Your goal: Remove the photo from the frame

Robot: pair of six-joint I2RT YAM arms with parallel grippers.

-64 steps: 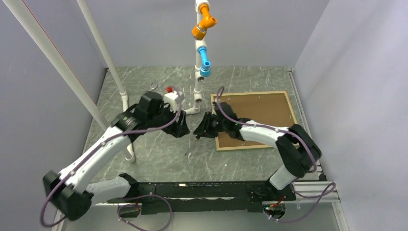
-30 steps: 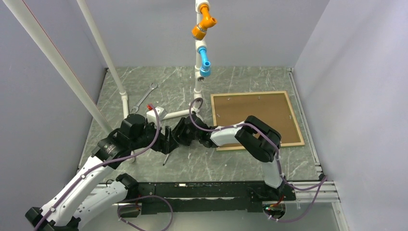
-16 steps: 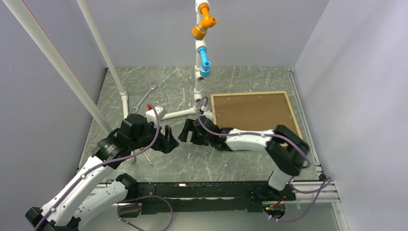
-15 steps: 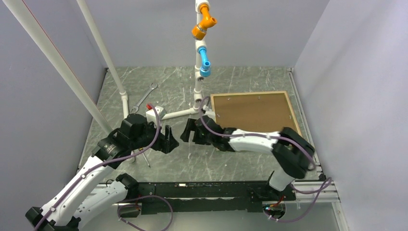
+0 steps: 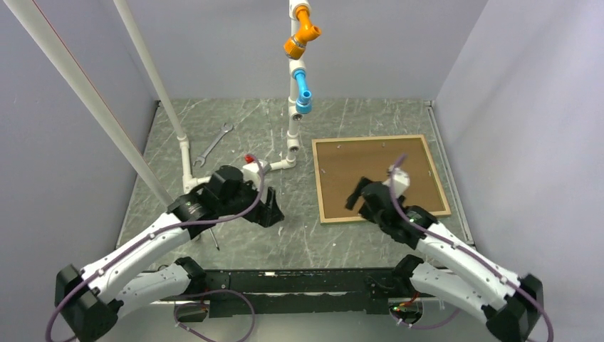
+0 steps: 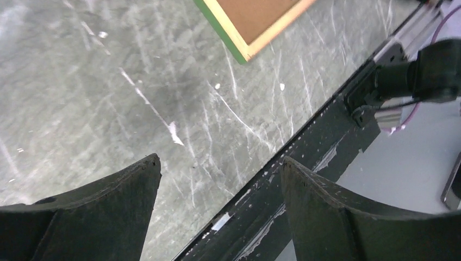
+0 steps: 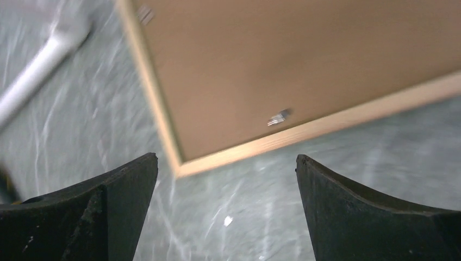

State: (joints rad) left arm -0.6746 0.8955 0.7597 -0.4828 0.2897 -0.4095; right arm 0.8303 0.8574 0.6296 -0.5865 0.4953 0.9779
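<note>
Looking down from above, you see the frame (image 5: 318, 182) lying flat and face down on the right half of the table (image 5: 235, 128), its long sides running left to right. A brown backing panel (image 5: 370, 162) fills it, bordered by a narrow light wood edge. The left wrist view catches 1 corner of it (image 6: 235, 43), where a bright green strip runs along the outer side of the wood. In the right wrist view, a small metal tab (image 7: 279, 117) sits on the panel (image 7: 282, 60) just inside the wood edge (image 7: 304, 128). The photo does not show in any view.

Your right gripper (image 5: 358, 199) hovers over the frame's near left corner, its 2 fingers spread wide with nothing between them (image 7: 225, 157). Your left gripper (image 5: 269, 210) hangs over bare table to the left of the frame, apart from it, also spread and empty (image 6: 220, 160). A wrench (image 5: 214, 146) lies on the far left of the table, well apart from the frame.
</note>
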